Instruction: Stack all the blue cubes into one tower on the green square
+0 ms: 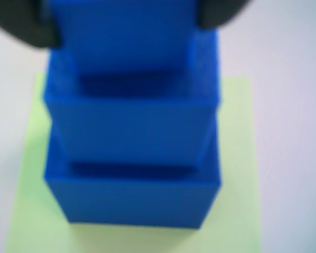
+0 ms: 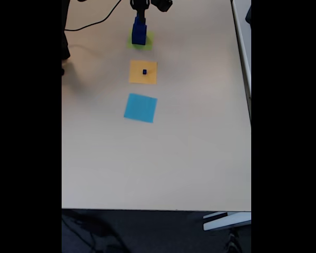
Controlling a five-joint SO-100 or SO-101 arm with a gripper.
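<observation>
1. Well along, by the look of it: a tower of blue cubes (image 2: pixel 139 31) on the green square (image 2: pixel 149 39), near the far edge of the table (image 2: pixel 200 132) in the fixed view, toward the left of centre.
2. In the wrist view, three tiers: a bottom cube (image 1: pixel 132 200) seated on the green square (image 1: pixel 237 158), a middle cube (image 1: pixel 130 126) on it, a top cube (image 1: pixel 124 39) above that, each a little narrower than the one beneath.
3. Gripper (image 1: pixel 124 21) at the top of the tower: dark fingers (image 1: pixel 26 23) on either side of the top cube and apparently against its flanks, so probably clamped on it. Blurred though, and contact not certain.
4. Top cube probably just placed or just about to be let go; cannot tell which.
5. Left to do, judging by the layout: one tiny blue cube (image 2: pixel 145 71) sitting at about the centre of the orange square (image 2: pixel 137 79), well apart from the tower, not yet stacked.
6. Count: four blue cubes visible in all, three in the tower and one loose.
7. Count of coloured squares: three, in a line running from the far edge toward the near one: green, orange, then light-blue square (image 2: pixel 140 107), the last with nothing on it.
8. Also a black cable (image 2: pixel 95 21) near the far left corner.
</observation>
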